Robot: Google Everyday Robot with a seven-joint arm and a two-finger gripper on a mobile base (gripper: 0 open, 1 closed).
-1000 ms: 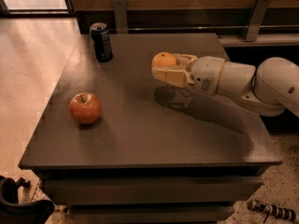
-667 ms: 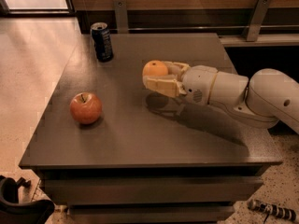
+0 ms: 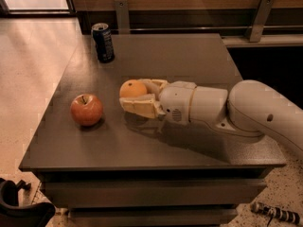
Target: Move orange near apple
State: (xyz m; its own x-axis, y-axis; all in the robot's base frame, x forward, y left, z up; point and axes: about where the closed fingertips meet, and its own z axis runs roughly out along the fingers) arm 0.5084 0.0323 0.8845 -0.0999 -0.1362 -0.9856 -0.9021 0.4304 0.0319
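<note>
Gripper (image 3: pixel 134 96) fingers pinch the orange (image 3: pixel 132 87) near the apple (image 3: pixel 86 109). I should lower gently, then release.

Gripper (image 3: pixel 135 94) reads centre frame on my feed. Its fingers (image 3: pixel 139 107) are cream-tan, broad and blunt, duller than the rest. The wrist housing (image 3: pixel 201 103) is a glossy white cylinder with a small perforated grille on its side. The arm link (image 3: pixel 258 109), right of frame, is fat, rounded and white, with one small dark dot.
</note>
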